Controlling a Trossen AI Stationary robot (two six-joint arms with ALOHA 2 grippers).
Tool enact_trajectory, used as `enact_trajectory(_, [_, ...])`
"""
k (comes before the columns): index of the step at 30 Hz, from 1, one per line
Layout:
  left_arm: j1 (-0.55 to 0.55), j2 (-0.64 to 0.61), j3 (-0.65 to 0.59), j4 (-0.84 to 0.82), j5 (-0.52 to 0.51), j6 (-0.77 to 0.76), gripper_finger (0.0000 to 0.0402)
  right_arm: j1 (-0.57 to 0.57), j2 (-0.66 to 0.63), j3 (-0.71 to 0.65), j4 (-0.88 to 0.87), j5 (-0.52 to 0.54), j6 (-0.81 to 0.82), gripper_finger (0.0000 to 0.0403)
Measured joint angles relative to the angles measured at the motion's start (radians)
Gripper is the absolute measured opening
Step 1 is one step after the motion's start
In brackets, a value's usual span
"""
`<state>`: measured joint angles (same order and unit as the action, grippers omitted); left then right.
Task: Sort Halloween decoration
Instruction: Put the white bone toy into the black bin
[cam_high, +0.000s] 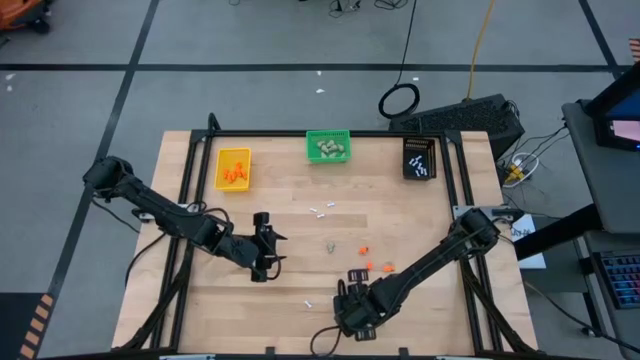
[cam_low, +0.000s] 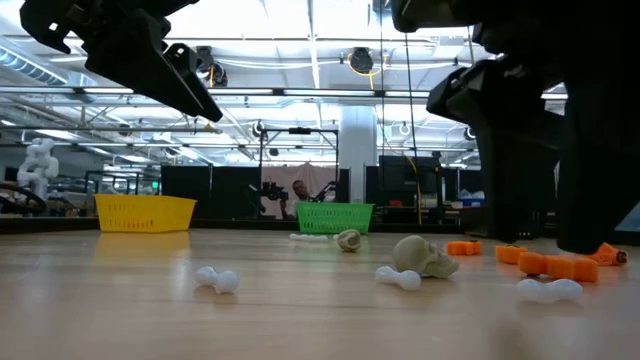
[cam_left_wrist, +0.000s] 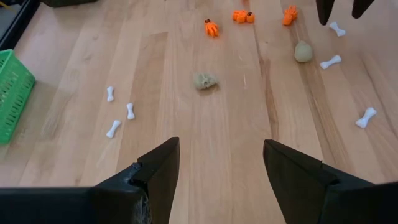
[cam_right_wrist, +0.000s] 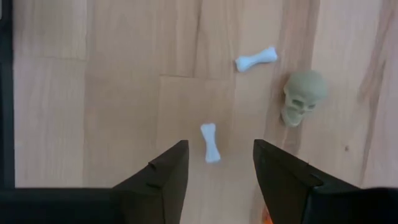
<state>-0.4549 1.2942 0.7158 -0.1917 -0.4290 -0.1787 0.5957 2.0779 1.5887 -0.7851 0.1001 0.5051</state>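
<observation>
Halloween decoration pieces lie loose on the wooden table: orange bits (cam_left_wrist: 211, 27), beige skull lumps (cam_left_wrist: 205, 81) and white bones (cam_left_wrist: 113, 129). My right gripper (cam_right_wrist: 214, 163) points down near the table's front edge (cam_high: 347, 298), open. Its fingers stand on either side of a white bone (cam_right_wrist: 210, 143) that lies flat on the table, and I see no touch. A skull (cam_right_wrist: 301, 96) and another bone (cam_right_wrist: 256, 59) lie just beyond. My left gripper (cam_left_wrist: 221, 165) hovers open left of centre (cam_high: 263, 248), with nothing between its fingers.
At the table's far edge stand three small bins: yellow (cam_high: 232, 168) with orange bits, green (cam_high: 328, 147) with beige lumps, black (cam_high: 420, 158) with white bones. More bones (cam_high: 320, 210) lie mid-table. Orange bits (cam_high: 365, 250) lie just beyond the right gripper.
</observation>
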Motion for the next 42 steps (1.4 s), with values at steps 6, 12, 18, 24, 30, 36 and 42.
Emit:
enact_trajectory(6, [0.000, 0.000, 0.000, 0.000, 0.000, 0.000, 0.0231, 0.001, 0.048, 0.000, 0.026, -0.028, -0.031, 0.0161])
enact_trajectory(12, [0.000, 0.000, 0.000, 0.001, 0.000, 0.000, 0.0231, 0.000, 0.060, 0.002, 0.029, -0.027, -0.027, 0.0160])
enact_trajectory(18, [0.000, 0.000, 0.000, 0.000, 0.000, 0.000, 0.0231, -0.007, 0.060, 0.002, 0.025, -0.031, -0.020, 0.0153])
enact_trajectory(24, [0.000, 0.000, 0.000, 0.000, 0.000, 0.001, 0.0231, -0.021, 0.060, 0.001, 0.025, -0.053, -0.020, 0.0099])
enact_trajectory(30, [0.000, 0.000, 0.000, 0.000, 0.000, 0.000, 0.0231, -0.027, 0.060, 0.000, 0.024, -0.053, -0.036, 0.0038])
enact_trajectory(36, [0.000, 0.000, 0.000, 0.000, 0.000, 0.000, 0.0231, -0.028, 0.060, 0.000, 0.023, -0.053, -0.053, 0.0004])
enact_trajectory(42, [0.000, 0.000, 0.000, 0.000, 0.000, 0.001, 0.0231, -0.027, 0.060, 0.000, 0.023, -0.053, -0.057, 0.0002])
